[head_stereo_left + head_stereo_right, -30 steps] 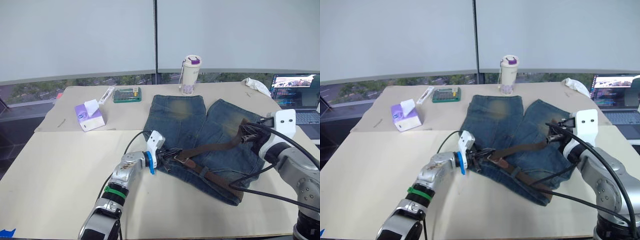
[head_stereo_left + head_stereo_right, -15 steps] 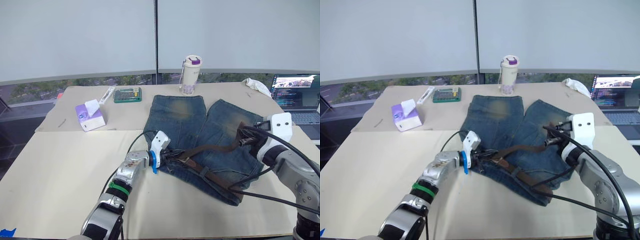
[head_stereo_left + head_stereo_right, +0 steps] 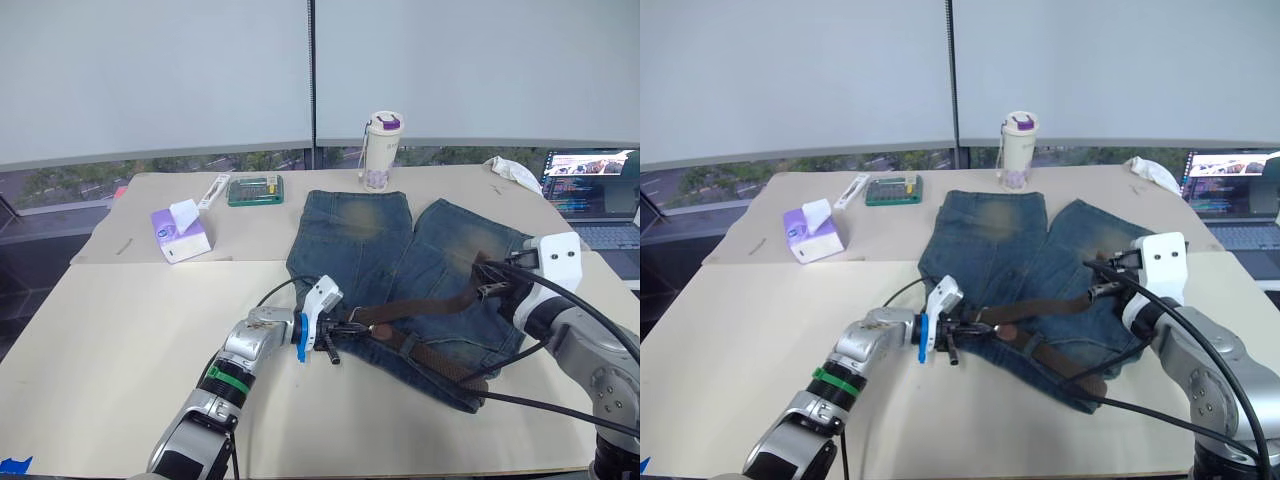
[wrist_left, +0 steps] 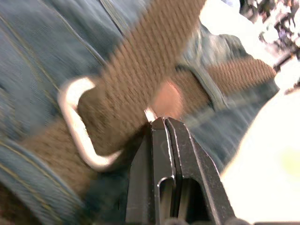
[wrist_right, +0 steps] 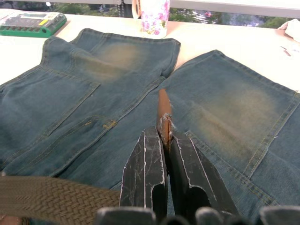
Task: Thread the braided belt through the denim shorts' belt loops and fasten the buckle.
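Your left gripper (image 3: 334, 334) is sitting at the near waistband edge of the denim shorts (image 3: 400, 260), its fingers (image 4: 164, 154) pressed fully together with nothing clearly between them; their tips are touching the braided belt (image 3: 430, 300) right beside the buckle (image 4: 77, 126). That forearm is reaching forward low over the desk (image 3: 120, 330), angled toward the right. In the left wrist view the strap is passing through the silver frame, though motion blur is softening the detail there. Your right gripper (image 3: 1102, 281) is hovering over the shorts' right leg, fingers (image 5: 145, 173) clamping the belt's tapered brown end, which is sticking up between them. The strap is running slack across the shorts between your two grippers.
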You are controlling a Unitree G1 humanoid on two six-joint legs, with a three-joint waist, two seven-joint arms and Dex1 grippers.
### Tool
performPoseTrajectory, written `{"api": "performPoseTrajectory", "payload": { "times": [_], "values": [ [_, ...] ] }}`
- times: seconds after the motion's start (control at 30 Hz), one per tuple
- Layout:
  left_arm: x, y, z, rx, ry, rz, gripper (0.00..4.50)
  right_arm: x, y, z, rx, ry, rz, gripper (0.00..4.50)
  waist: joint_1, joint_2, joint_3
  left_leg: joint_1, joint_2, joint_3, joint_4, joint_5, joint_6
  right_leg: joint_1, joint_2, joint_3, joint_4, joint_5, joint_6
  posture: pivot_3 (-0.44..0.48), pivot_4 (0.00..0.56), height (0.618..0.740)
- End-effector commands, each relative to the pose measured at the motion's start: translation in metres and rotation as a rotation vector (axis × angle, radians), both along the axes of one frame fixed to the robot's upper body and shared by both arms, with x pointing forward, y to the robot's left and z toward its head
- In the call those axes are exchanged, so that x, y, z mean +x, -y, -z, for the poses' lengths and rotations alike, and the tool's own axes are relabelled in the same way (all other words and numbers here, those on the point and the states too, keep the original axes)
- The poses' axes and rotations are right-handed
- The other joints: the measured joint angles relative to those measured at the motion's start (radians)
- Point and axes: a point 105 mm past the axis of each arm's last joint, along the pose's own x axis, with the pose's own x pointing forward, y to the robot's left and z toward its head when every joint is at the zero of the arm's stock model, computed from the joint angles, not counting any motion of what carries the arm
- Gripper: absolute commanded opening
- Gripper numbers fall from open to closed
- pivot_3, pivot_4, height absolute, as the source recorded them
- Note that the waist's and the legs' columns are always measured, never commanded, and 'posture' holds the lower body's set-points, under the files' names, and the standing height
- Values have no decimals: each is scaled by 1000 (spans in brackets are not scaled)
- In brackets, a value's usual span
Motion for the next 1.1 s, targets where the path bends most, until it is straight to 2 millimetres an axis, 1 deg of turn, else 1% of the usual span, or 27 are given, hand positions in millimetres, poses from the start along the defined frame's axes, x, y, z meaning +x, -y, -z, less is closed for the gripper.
{"api": "performPoseTrajectory", "payload": {
  "times": [0.03,0.07,0.13,0.17,0.23,0.3,0.43,0.47,0.53,0.6,0.67,0.73,0.77,0.83,0.9,0.93,1.1],
  "values": [
    [4,-8,19,97,-16,-58,13,-2,-5,-14,-19,63,-15,0,1,0,0,0,0,0,0,0,0,0,0,0,0,0,0,0,150,740],
    [5,-6,15,65,-15,-63,13,-2,-5,-14,-18,62,-15,0,1,0,0,0,0,0,0,0,0,0,0,0,0,0,0,0,150,740],
    [7,-2,2,-21,-6,-65,533,-3,-5,-14,-19,61,-16,0,1,0,0,0,0,0,0,0,0,0,0,0,0,0,0,0,150,740],
    [7,1,-11,-90,49,-52,806,-3,-4,-14,-20,59,-16,0,1,0,0,0,0,0,0,0,0,0,0,0,0,0,0,0,150,740],
    [6,0,-30,-201,109,-34,1523,-3,-4,-13,-21,57,-15,0,0,0,0,0,0,0,0,0,0,0,0,0,0,0,0,0,150,740],
    [-1,-4,-47,-294,132,11,2194,-4,-4,-13,-21,56,-15,0,-1,1,1,-1,1,0,0,0,0,-2,0,0,0,0,0,0,150,740],
    [-15,-19,-64,-360,148,101,3508,-5,-4,-12,-20,53,-14,0,-2,3,0,-2,1,0,0,0,0,-2,0,1,0,0,0,0,150,740],
    [-15,-23,-69,-372,168,107,3859,-5,-4,-12,-20,51,-14,0,-2,3,0,-1,1,0,0,0,0,-2,0,1,0,0,0,0,150,740],
    [-7,-28,-82,-407,220,80,4469,-5,-3,-9,-21,42,-13,0,1,3,0,-1,1,0,0,0,0,-1,-1,0,-1,0,0,0,150,740],
    [-1,-31,-93,-459,211,55,4469,-6,-2,-8,-21,36,-15,0,2,3,0,-1,0,0,0,0,0,-1,-1,0,-1,0,0,0,150,740],
    [4,-33,-100,-484,214,51,4469,-6,-2,-5,-24,26,-21,0,1,3,0,-2,0,0,1,0,0,-1,0,0,-1,0,0,0,150,740],
    [29,-33,-92,-394,304,-61,4469,-7,11,0,-99,2,6,0,5,3,0,-2,0,0,1,0,0,-1,0,0,-1,0,0,0,150,740],
    [37,-34,-90,-364,334,-99,4469,-8,16,1,-132,-6,17,0,7,2,0,-1,0,-1,1,0,0,0,-1,-1,-1,0,0,0,150,740],
    [48,-31,-83,-310,372,-139,4469,-8,32,4,-281,-22,52,0,6,1,1,-1,-1,0,2,0,0,0,-1,-1,-1,0,0,0,150,740],
    [50,-26,-77,-277,394,-126,4469,-6,44,1,-402,-6,78,0,2,0,2,-1,-1,2,2,0,0,0,-1,-1,-1,0,0,0,150,740],
    [50,-25,-73,-261,405,-121,4469,-5,46,-1,-449,7,79,0,1,-1,2,-1,-1,2,2,0,0,0,-1,-1,-1,0,0,0,150,740],
    [46,-15,-61,-213,426,-71,4469,1,49,-10,-568,93,80,0,0,-2,3,-1,0,2,2,0,0,-1,0,0,-1,0,0,0,150,740]
  ]
}}
